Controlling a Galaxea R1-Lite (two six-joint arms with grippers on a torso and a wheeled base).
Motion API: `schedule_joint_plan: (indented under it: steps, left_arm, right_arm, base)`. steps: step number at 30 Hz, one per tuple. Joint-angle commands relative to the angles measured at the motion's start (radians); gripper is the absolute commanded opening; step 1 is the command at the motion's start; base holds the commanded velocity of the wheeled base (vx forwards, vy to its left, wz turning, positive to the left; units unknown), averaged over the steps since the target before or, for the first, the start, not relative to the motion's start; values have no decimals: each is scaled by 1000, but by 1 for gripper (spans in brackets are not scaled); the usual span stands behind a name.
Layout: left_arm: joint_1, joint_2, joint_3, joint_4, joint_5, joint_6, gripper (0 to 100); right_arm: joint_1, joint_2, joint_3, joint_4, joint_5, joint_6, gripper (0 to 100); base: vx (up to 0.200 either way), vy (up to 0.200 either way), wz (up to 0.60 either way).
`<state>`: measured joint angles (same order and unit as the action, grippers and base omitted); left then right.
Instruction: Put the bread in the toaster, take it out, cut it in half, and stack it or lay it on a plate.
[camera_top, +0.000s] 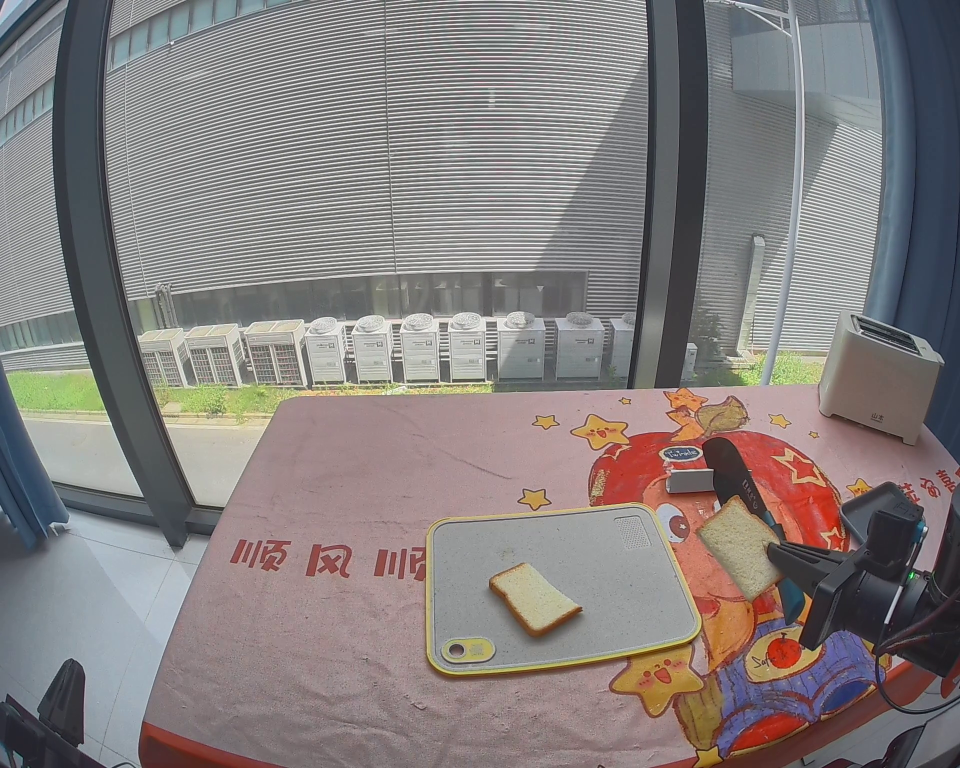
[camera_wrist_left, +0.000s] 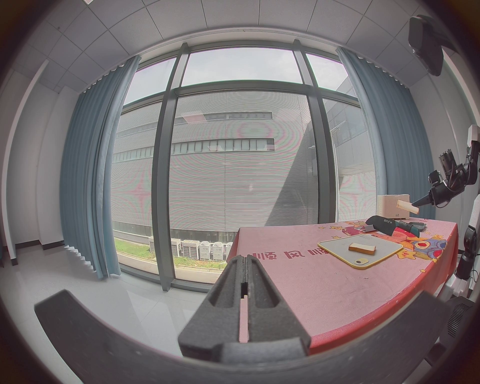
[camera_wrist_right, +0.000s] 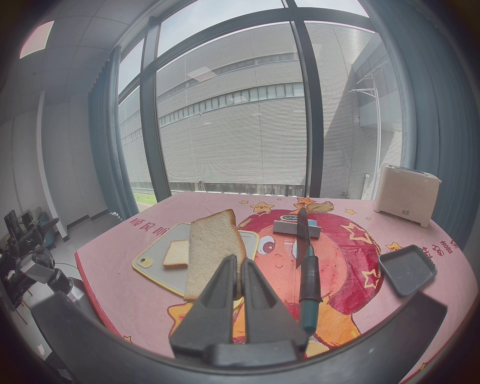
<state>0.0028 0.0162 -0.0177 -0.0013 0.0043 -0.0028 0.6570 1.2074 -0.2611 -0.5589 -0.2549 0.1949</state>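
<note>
cutting board (camera_top: 600, 555) near front edge of table (camera_top: 330, 640), my right gripper (camera_top: 776, 551) pinching bread slice (camera_top: 738, 543) aloft past board's right edge, my left gripper (camera_wrist_left: 243, 262) pressed together, off-table

Head count on the worktop (camera_top: 350, 480), nothing fancy

Two slices of bread (camera_top: 535, 598) (camera_top: 740, 546), and after that it's singles all the way: one toaster (camera_top: 878, 374), one knife (camera_top: 735, 478), one cutting board (camera_top: 600, 550), one dark tray (camera_wrist_right: 407, 269), and one little white knife rest (camera_top: 690, 481). One worktop too, obviously.
</note>
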Motion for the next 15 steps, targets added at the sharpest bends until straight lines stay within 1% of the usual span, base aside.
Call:
schedule_joint_plan:
  steps: [1,15]
  left_arm:
    - [0,-16,18,0,0,0,0]
    - [0,-16,18,0,0,0,0]
  right_arm:
    - [0,6,3,-1,-1,0,0]
    - [-2,-3,3,-1,-4,0,0]
  base:
    - [0,-200,0]
    - [0,-200,0]
